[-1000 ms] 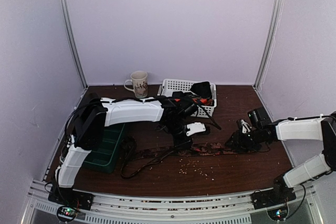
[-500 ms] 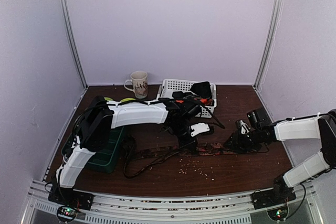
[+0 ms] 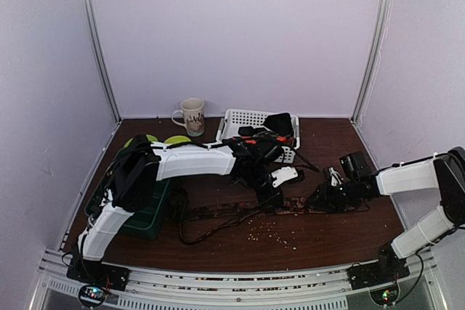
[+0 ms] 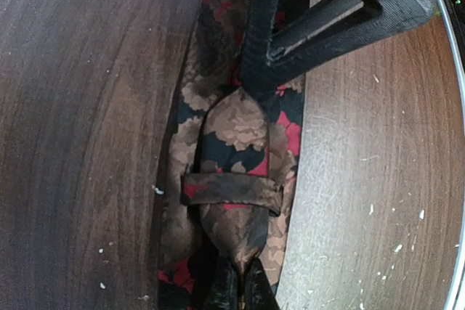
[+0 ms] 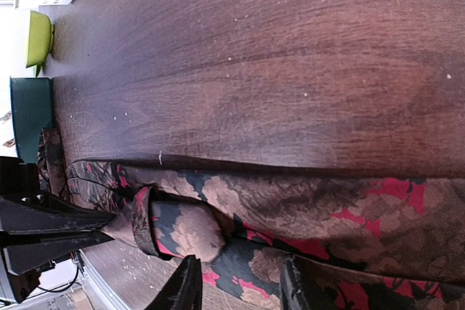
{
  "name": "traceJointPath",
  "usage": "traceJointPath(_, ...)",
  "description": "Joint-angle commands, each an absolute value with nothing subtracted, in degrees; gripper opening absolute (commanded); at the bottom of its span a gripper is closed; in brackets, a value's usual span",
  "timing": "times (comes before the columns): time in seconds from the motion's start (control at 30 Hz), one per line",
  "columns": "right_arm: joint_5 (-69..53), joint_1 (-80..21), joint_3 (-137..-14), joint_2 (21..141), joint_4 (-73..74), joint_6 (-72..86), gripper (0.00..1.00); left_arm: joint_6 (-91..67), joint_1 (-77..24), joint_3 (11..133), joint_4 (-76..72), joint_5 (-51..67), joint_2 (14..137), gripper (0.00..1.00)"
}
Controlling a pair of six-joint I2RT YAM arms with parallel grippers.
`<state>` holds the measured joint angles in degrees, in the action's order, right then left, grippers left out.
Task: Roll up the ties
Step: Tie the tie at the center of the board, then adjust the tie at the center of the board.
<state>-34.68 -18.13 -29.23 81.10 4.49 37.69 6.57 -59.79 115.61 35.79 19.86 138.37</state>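
Left arm has swung further right across the table [image 3: 341,241] since the earlier frame. Its wrist now stands closer to the right arm, and two yellow-green items behind its upper link are uncovered. Right arm shows only a slight shift.

Tie [image 4: 236,136]: brown floral pattern with red and black. It lies flat along the middle of the table, left to right, between the two arms. One narrow end is folded back over the wider part, and its loop [image 4: 231,188] faces up.

Left gripper [image 4: 234,281]: clenched on the folded narrow end of the tie, low over the table.

Right gripper [image 5: 240,263]: just beside the left one, down on the same tie. Its fingers [image 5: 185,284] stand part-way apart with fabric between them. Whether they pinch the fabric or only straddle it cannot be told.

Other items: white basket [image 3: 243,116] at the back centre, holding dark items too small to identify. Mug [image 3: 193,115] just left of the basket. Green bin [image 3: 142,215] at the left, partly under the left arm. Pale crumbs [image 3: 272,234] are scattered on the table in front of the tie. Black cable [image 3: 196,234] loops near the tie's left end.
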Motion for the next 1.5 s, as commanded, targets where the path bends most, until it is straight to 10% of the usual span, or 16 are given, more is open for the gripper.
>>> traceJointPath(0.0,-35.1,-18.8,-30.3,82.7,3.4,38.2,0.37,5.1,-60.1,115.9,32.2,21.4,140.7,0.0)
traceJointPath(0.93,-30.5,-19.4,-32.7,85.9,6.1,37.0,0.21,-0.8,-60.3,120.8,24.6,27.7,145.9,0.01)
traceJointPath(1.23,-21.9,-18.2,-34.8,85.8,17.3,29.2,0.17,0.2,-59.7,113.6,23.3,23.1,136.9,0.44)
traceJointPath(1.47,-22.9,-17.0,-40.2,85.5,21.6,26.1,0.19,0.4,-56.7,101.0,21.3,21.2,126.7,0.5)
